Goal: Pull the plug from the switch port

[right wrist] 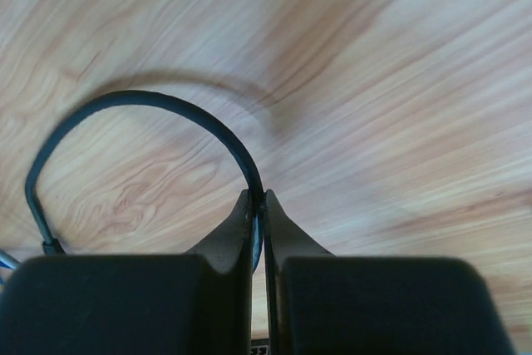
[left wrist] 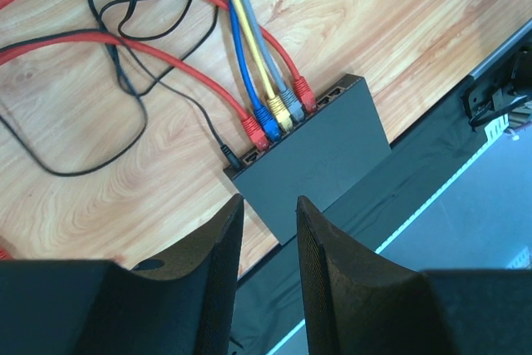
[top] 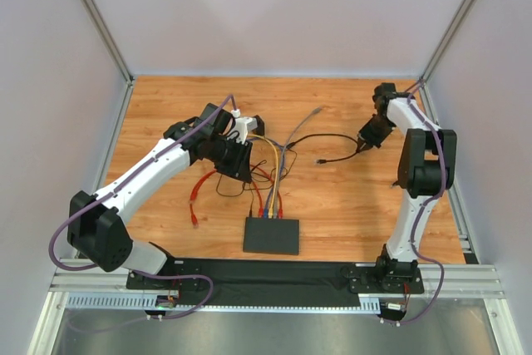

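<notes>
Sitting on wood-grain table [top: 357, 205] ringed by white walls [top: 274, 14], switch [top: 271, 235] at 6 near front edge; port details too small to read; long axis 3-to-9, sockets face 12, coloured plugs [left wrist: 276, 115] seated; left gripper [left wrist: 268, 205] at 11, part-open, empty; right gripper [right wrist: 258, 199] at 2 clamps black cable [right wrist: 150, 99].

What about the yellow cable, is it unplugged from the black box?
No, the yellow cable's plug sits in a socket of the switch, between the blue plug and the grey plug.
</notes>
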You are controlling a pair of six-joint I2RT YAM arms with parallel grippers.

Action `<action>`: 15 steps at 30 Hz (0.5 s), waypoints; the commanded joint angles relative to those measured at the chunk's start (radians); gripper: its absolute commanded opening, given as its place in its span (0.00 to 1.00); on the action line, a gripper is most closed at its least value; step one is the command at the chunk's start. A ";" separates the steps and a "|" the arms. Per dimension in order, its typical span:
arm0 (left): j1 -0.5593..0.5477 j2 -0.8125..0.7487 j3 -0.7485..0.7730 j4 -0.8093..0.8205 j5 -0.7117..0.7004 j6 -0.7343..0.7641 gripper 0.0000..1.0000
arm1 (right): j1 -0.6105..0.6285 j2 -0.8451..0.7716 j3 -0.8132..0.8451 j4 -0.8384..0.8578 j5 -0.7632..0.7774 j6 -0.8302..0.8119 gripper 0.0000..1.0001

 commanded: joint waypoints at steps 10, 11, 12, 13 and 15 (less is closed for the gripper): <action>0.008 0.021 0.023 0.000 0.034 0.034 0.40 | -0.057 -0.032 -0.045 0.162 -0.329 0.182 0.00; 0.008 0.024 0.026 0.000 0.032 0.036 0.40 | -0.022 -0.010 0.037 0.125 -0.342 0.135 0.00; 0.008 0.026 0.028 -0.002 0.032 0.037 0.40 | -0.006 -0.004 0.046 0.106 -0.348 0.133 0.00; 0.010 0.027 0.031 -0.002 0.032 0.039 0.40 | 0.003 -0.031 0.025 0.141 -0.354 0.148 0.00; 0.010 0.027 0.029 0.001 0.032 0.037 0.40 | 0.017 -0.070 -0.087 0.224 -0.448 0.241 0.00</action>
